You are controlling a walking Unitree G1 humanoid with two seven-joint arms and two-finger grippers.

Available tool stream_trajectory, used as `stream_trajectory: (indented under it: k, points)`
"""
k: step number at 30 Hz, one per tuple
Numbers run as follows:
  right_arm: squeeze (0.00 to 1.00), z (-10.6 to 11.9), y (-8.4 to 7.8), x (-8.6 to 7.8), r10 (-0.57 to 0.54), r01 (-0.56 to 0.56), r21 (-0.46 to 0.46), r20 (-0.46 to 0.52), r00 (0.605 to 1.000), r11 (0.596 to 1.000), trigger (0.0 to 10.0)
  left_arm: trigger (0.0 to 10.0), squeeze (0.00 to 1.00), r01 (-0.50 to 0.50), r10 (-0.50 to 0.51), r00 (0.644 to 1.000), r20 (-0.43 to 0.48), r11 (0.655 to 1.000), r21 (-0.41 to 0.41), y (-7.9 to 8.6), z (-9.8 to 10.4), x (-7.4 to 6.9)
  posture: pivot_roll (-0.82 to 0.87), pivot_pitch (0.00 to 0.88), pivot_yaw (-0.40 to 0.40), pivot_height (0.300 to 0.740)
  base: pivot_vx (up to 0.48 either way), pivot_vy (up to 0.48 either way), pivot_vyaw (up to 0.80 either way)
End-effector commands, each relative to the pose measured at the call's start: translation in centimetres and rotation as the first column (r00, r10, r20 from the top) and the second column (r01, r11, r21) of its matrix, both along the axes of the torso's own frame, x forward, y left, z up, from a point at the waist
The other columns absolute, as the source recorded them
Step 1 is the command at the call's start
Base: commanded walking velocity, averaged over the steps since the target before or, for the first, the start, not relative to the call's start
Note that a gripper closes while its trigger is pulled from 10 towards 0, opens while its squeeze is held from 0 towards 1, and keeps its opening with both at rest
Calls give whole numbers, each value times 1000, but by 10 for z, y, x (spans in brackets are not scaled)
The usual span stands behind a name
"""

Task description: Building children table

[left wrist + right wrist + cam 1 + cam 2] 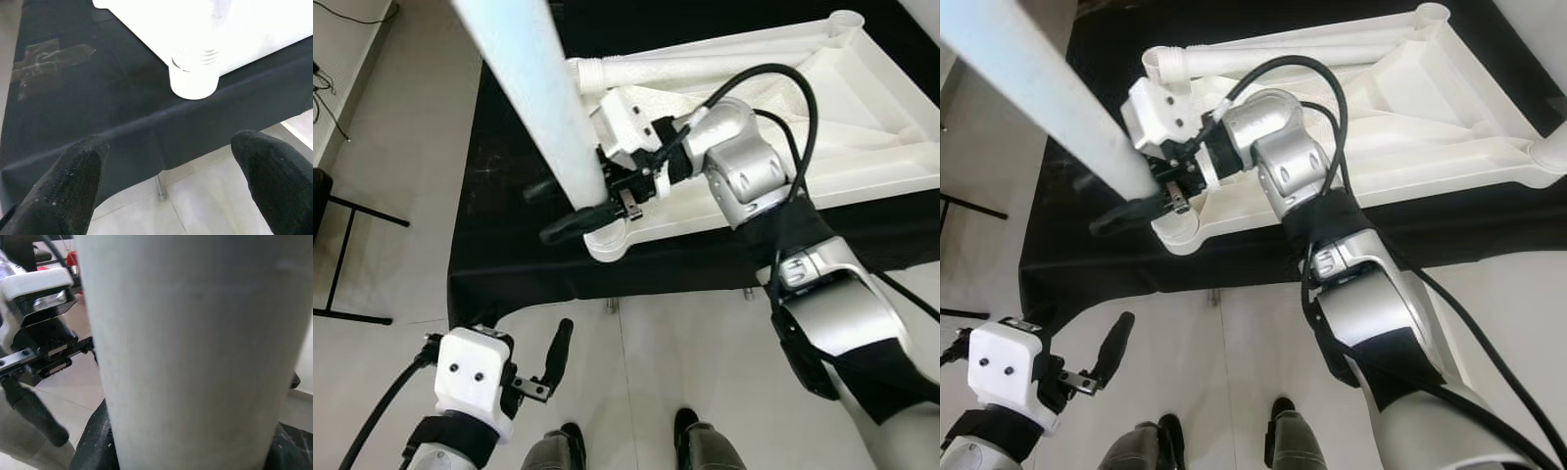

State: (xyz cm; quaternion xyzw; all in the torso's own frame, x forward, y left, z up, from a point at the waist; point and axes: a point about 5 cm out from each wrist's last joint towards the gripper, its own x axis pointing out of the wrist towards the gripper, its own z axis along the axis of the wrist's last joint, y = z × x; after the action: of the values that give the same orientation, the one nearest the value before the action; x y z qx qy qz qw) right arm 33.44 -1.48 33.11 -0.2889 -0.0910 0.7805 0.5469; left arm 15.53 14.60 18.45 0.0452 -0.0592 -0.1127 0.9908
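Observation:
A white plastic tabletop [862,127] lies upside down on a table draped in black cloth [509,264]. A long white leg [533,88] stands in the near-left corner socket [607,240] and leans toward me. My right gripper [563,208] is shut on this leg well above the socket, and the leg [195,352] sits close up in the right wrist view. A second white leg [705,67] lies along the far side of the tabletop. My left gripper [548,377] is above table height in front of the table, open and empty; its fingers [68,186] point toward the corner socket [193,78].
The black cloth hangs over the table's front edge [161,127], and a strip of tape [49,61] is stuck on it. A thin black stand [342,255] is on the floor at the left. My feet [573,436] are on the pale tiles before the table.

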Motion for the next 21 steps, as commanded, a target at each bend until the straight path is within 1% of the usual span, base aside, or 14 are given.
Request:
stream_trajectory:
  k: [1, 2, 3, 4, 6, 7, 10, 11, 13, 15, 18, 20, 21]
  points:
    - [0, -22, 12, 6, -66, 62, -46, -83, 994, 997, 10000, 10000, 0, -8, 8, 1000, -13, 1000, 4, 1, -2, -1, 58, 403, 33, 740, 0, 0, 0]
    - [0, -22, 12, 6, -66, 62, -46, -83, 994, 997, 10000, 10000, 0, -8, 8, 1000, -13, 1000, 4, 1, -2, -1, 58, 403, 33, 740, 0, 0, 0]
    - [0, -20, 15, 9, -109, 108, -18, -92, 990, 994, 10000, 10000, 0, -8, 8, 1000, -12, 1000, 3, 1, -1, -1, 55, 405, 33, 740, 0, 0, 0]
    - [0, -20, 15, 9, -109, 108, -18, -92, 990, 994, 10000, 10000, 0, -8, 8, 1000, -12, 1000, 3, 1, -1, -1, 55, 405, 33, 740, 0, 0, 0]
    - [0, -19, 18, 14, -189, 194, 27, -129, 974, 981, 10000, 10000, 0, -9, 9, 1000, -10, 1000, 1, 1, -1, 0, 55, 407, 33, 740, 0, 0, 0]
    - [0, -19, 18, 14, -189, 194, 27, -129, 974, 981, 10000, 10000, 0, -9, 9, 1000, -10, 1000, 1, 1, -1, 0, 55, 407, 33, 740, 0, 0, 0]
    - [0, -21, 19, 21, -283, 298, 64, -177, 943, 952, 10000, 10000, 0, -10, 10, 1000, -10, 1000, 1, 1, -1, 0, 52, 409, 35, 740, 0, 0, 0]
    - [0, -21, 19, 21, -283, 298, 64, -177, 943, 952, 10000, 10000, 0, -10, 10, 1000, -10, 1000, 1, 1, -1, 0, 52, 409, 35, 740, 0, 0, 0]
    - [0, -28, 16, 25, -333, 351, 62, -202, 921, 934, 10000, 10000, 0, -10, 10, 1000, -10, 1000, 0, 1, -1, 1, 52, 411, 38, 740, 0, 0, 0]
    - [0, -28, 16, 25, -333, 351, 62, -202, 921, 934, 10000, 10000, 0, -10, 10, 1000, -10, 1000, 0, 1, -1, 1, 52, 411, 38, 740, 0, 0, 0]
    - [0, -40, 12, 30, -391, 418, 63, -250, 886, 906, 10000, 10000, 0, -11, 11, 1000, -10, 1000, 2, 2, -1, 1, 49, 412, 46, 740, 0, 0, 0]
    - [0, -40, 12, 30, -391, 418, 63, -250, 886, 906, 10000, 10000, 0, -11, 11, 1000, -10, 1000, 2, 2, -1, 1, 49, 412, 46, 740, 0, 0, 0]
    - [0, -43, 10, 31, -416, 449, 67, -274, 867, 891, 10000, 10000, 0, -11, 11, 1000, -11, 1000, 2, 3, -1, 2, 50, 410, 48, 740, 0, 0, 0]
